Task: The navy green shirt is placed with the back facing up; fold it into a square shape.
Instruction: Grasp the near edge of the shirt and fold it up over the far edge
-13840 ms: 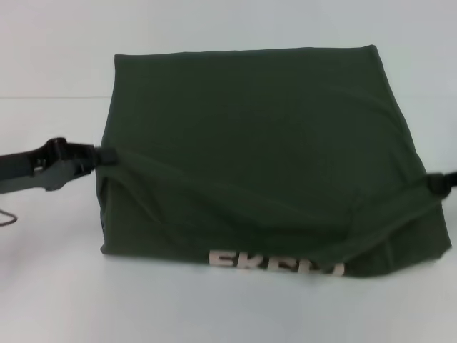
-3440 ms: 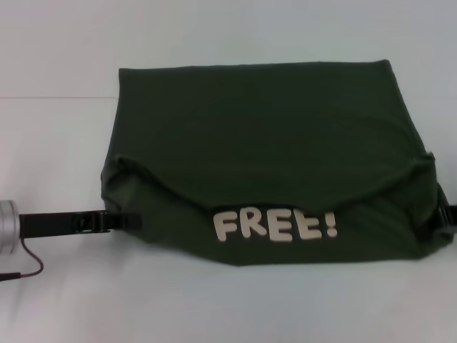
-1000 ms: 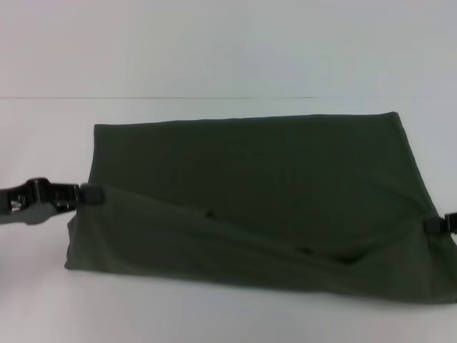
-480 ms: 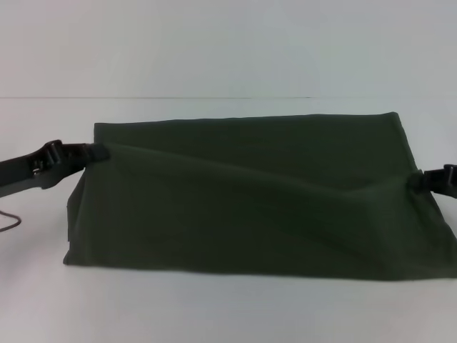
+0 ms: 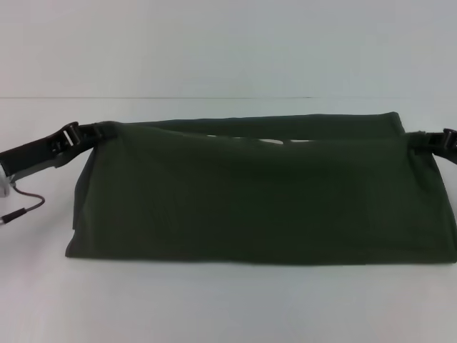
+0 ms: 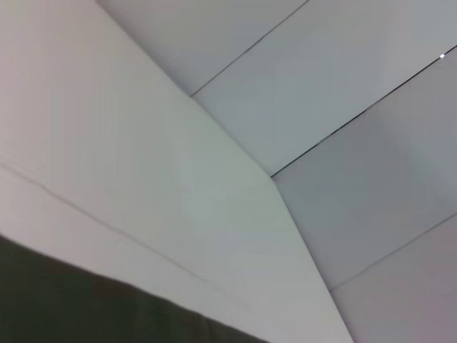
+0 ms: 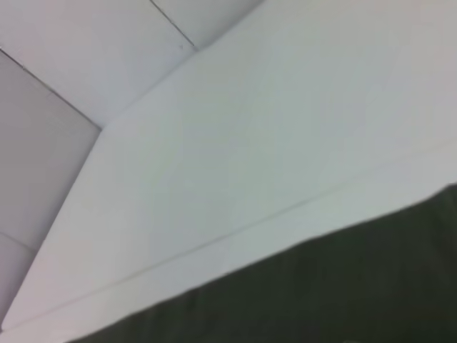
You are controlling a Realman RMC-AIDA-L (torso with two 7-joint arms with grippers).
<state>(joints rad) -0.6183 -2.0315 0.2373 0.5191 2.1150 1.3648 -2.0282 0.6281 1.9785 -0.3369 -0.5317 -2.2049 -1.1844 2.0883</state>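
Shirt (image 5: 264,193) folded over, corners held by left gripper (image 5: 91,131), right gripper (image 5: 423,138)

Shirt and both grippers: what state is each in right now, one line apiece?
Shirt: folded into a wide band on the table, near layer carried up almost to the far edge, a sliver of pale print showing in the gap.
Left gripper: shut on the shirt's upper left corner.
Right gripper: shut on the shirt's upper right corner.
Table: white, bearing the shirt.
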